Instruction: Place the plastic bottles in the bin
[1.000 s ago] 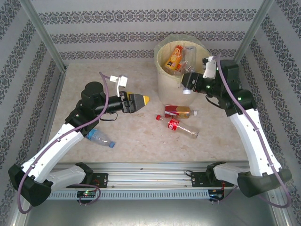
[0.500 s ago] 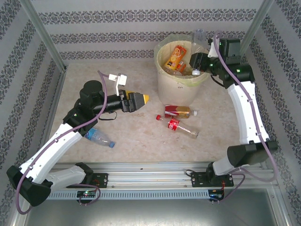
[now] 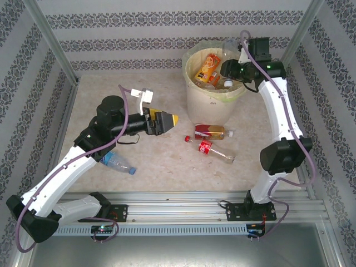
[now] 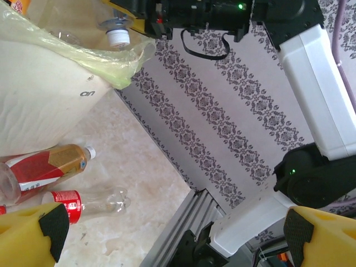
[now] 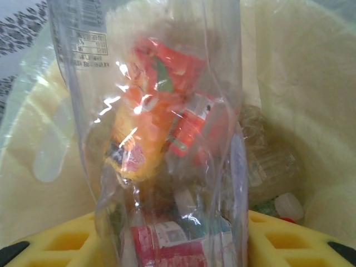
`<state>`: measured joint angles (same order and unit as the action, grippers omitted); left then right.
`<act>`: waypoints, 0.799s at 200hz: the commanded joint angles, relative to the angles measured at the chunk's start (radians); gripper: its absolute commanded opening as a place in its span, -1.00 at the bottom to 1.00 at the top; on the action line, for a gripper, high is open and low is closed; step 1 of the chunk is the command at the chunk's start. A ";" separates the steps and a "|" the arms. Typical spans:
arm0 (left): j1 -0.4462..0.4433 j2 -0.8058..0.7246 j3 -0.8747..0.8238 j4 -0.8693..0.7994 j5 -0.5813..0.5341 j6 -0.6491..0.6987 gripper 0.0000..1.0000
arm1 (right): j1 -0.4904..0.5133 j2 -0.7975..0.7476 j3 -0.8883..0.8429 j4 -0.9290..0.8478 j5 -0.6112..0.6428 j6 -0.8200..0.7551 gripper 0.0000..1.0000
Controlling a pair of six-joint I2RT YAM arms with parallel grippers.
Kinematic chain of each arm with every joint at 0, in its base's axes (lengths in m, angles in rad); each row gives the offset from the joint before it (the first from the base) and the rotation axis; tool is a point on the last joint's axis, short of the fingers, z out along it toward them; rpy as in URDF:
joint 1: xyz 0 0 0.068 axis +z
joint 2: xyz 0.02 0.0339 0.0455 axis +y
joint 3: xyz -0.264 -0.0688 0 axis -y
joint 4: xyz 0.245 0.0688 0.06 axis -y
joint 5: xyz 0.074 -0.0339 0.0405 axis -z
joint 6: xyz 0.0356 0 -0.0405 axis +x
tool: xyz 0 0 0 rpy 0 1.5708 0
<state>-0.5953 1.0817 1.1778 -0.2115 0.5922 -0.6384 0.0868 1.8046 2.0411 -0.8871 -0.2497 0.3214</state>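
Bright even light, hazy close-up blur

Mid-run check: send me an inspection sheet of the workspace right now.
Surface: beige marbled tabletop.
Job's things: bin at the back, orange-labelled bottle and others inside; amber bottle, red-labelled bottle and blue-capped bottle lie on the table.
Clutter: nothing seen.
Grippers: left gripper open, empty, left of the bin; right gripper opening around a clear bottle over the bin.
Cables: left purple cable and right purple cable loop along the arms.
Surroundings: patterned walls, metal rail at the near edge.

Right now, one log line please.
right gripper: opening around clear bottle, over bin | left gripper: open, empty | table: three bottles
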 commanded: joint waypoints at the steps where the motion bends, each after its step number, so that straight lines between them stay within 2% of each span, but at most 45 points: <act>1: -0.026 0.008 0.040 -0.042 -0.023 0.047 1.00 | -0.006 0.034 0.059 -0.049 0.037 -0.012 0.01; 71: -0.064 0.026 0.045 -0.060 -0.058 0.075 1.00 | -0.002 0.128 0.141 -0.196 0.119 -0.016 0.04; 160: -0.084 0.030 0.039 -0.057 -0.074 0.079 1.00 | 0.034 0.260 0.338 -0.349 0.166 -0.024 0.10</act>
<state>-0.6571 1.1065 1.1984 -0.2588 0.5346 -0.5819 0.1036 2.0258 2.3093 -1.1366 -0.1280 0.3122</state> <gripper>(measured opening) 0.999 0.546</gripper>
